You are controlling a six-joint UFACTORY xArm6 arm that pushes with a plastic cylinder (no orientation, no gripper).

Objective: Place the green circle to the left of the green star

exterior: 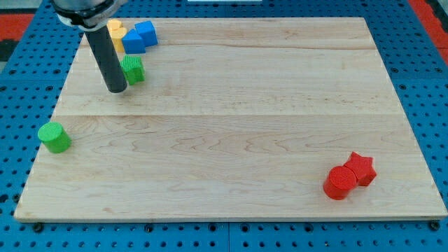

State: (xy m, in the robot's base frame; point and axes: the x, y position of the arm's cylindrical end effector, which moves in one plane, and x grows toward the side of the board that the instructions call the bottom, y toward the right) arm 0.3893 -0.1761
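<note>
Pale wooden worktop [238, 140], rectangular, made of long boards, resting on a blue perforated base [420, 84].

Item: my tip [117, 89], the lower end of a straight dark rod coming down from the view's top left. It sits on the wood in the upper left part of the board. The arm carries no claw, so there is nothing to open, close or grip.

Item: green star-shaped block [133, 69], ridged sides, just to the view's right of my tip and slightly above it; the rod partly covers its left edge, and contact cannot be told.

Item: green circular block [54, 136], a short cylinder, near the board's left edge, about halfway down. It lies well apart from my tip, below it and to the view's left, and likewise below and left of the green star-shaped block.

Item: yellow block [116, 33], shape unclear, near the top left corner, partly behind the rod.

Item: two blue blocks [140, 36], angular, set together just right of the yellow block and above the green star-shaped block.

Item: red circular block [339, 182] and red star-shaped block [362, 168], touching, near the bottom right corner, the star up and to the right of the circle.
</note>
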